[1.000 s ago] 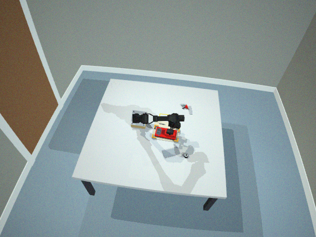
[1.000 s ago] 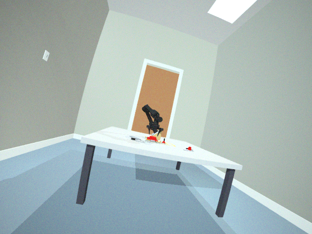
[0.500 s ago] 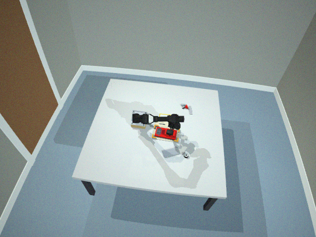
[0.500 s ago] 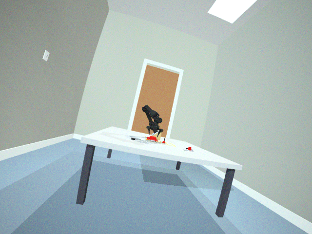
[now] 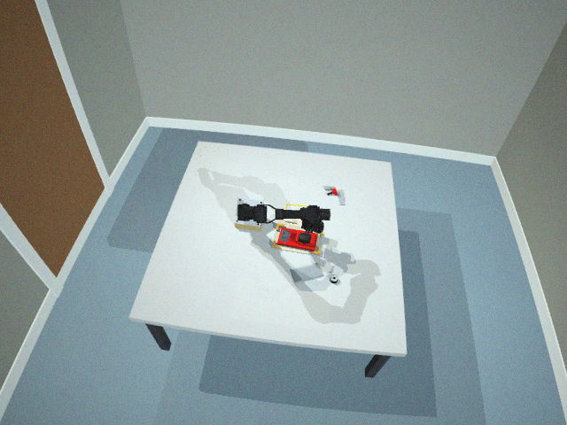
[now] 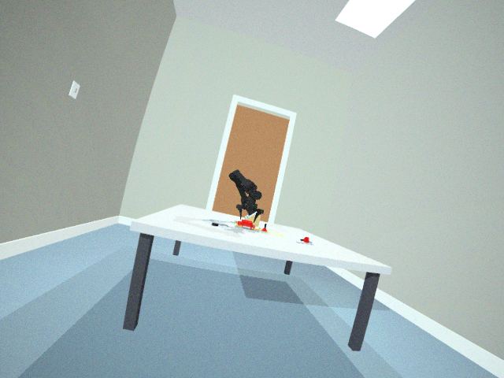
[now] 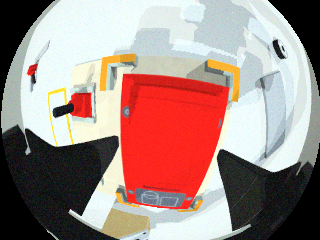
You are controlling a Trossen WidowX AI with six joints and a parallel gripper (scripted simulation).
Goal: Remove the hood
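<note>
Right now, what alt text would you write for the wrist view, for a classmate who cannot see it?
The open gripper straddles a red car body framed by four orange corner brackets. To the image's left are a black-handled red piece and a yellow outline on the table.
</note>
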